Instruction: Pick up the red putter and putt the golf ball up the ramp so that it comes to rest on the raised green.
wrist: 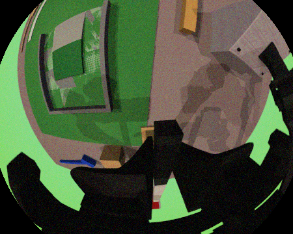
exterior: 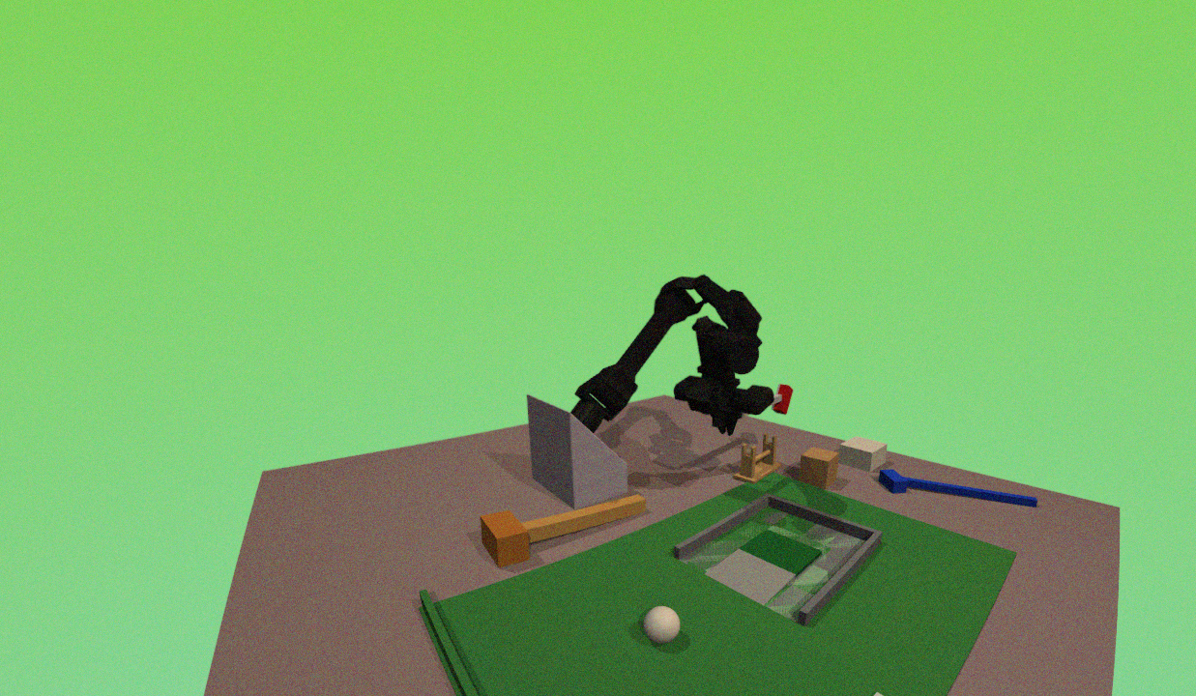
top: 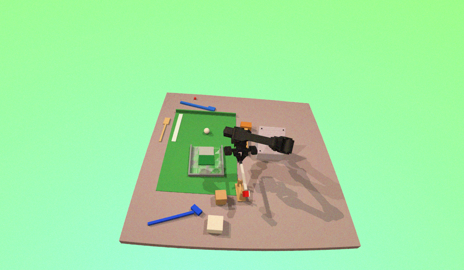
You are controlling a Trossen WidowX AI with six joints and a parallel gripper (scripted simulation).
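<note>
My gripper (top: 241, 155) (exterior: 728, 421) (wrist: 157, 139) is shut on the red putter, at its dark handle end. The putter's white shaft (top: 243, 177) and red head (top: 245, 193) (exterior: 783, 397) (wrist: 155, 205) hang in the air above the table, off the right edge of the green mat (top: 186, 134). The white golf ball (top: 206, 130) (exterior: 661, 623) rests on the mat, far from the putter. The grey ramp (top: 206, 150) (exterior: 751, 574) leads to the raised green (top: 206, 159) (exterior: 780, 551) (wrist: 68, 61) inside a grey-walled pen (top: 189, 161).
A small wooden stand (top: 239, 186) (exterior: 757, 460) sits under the putter, beside an orange cube (top: 221, 197) (exterior: 819, 467). A cream cube (top: 215, 224), two blue putters (top: 174, 216) (top: 198, 105), a tan putter (top: 164, 129), an orange mallet (exterior: 567, 521) (wrist: 190, 0) and a grey wedge (exterior: 567, 458) lie around.
</note>
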